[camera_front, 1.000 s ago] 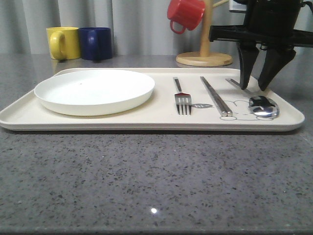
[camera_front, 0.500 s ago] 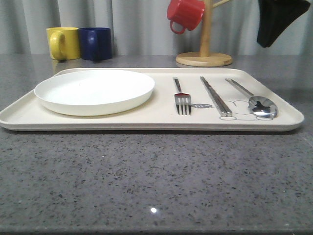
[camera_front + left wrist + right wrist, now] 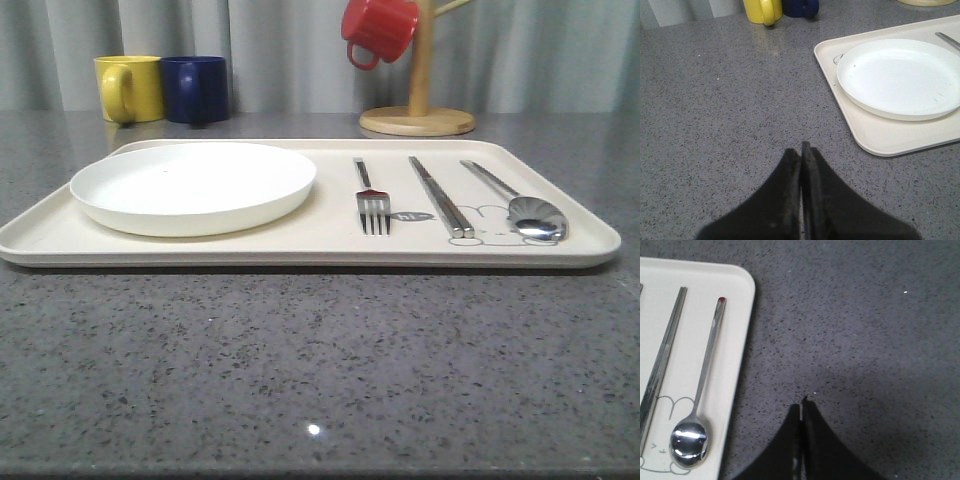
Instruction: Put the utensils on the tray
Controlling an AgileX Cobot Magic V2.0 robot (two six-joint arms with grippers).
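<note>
The cream tray (image 3: pixel 320 245) lies across the grey table, and on its right half three utensils rest side by side: a fork (image 3: pixel 372 200), a pair of chopsticks (image 3: pixel 441 196) and a spoon (image 3: pixel 520 205). In the right wrist view the spoon (image 3: pixel 695 415) and chopsticks (image 3: pixel 662 360) lie on the tray (image 3: pixel 737 340); my right gripper (image 3: pixel 801 407) hangs shut and empty over bare table beside the tray's edge. My left gripper (image 3: pixel 801 148) is shut with nothing in it, over the table off the tray's (image 3: pixel 870 142) plate end.
A round white plate (image 3: pixel 193 186) fills the tray's left half. A yellow mug (image 3: pixel 130 87) and a blue mug (image 3: pixel 196 88) stand at the back left. A wooden mug tree (image 3: pixel 418 110) with a red mug (image 3: pixel 380 30) stands behind the tray.
My right gripper was open over the spoon's handle a second ago. It has since lifted up and away to the right, out of the front view, and shut. The spoon stays on the tray.
</note>
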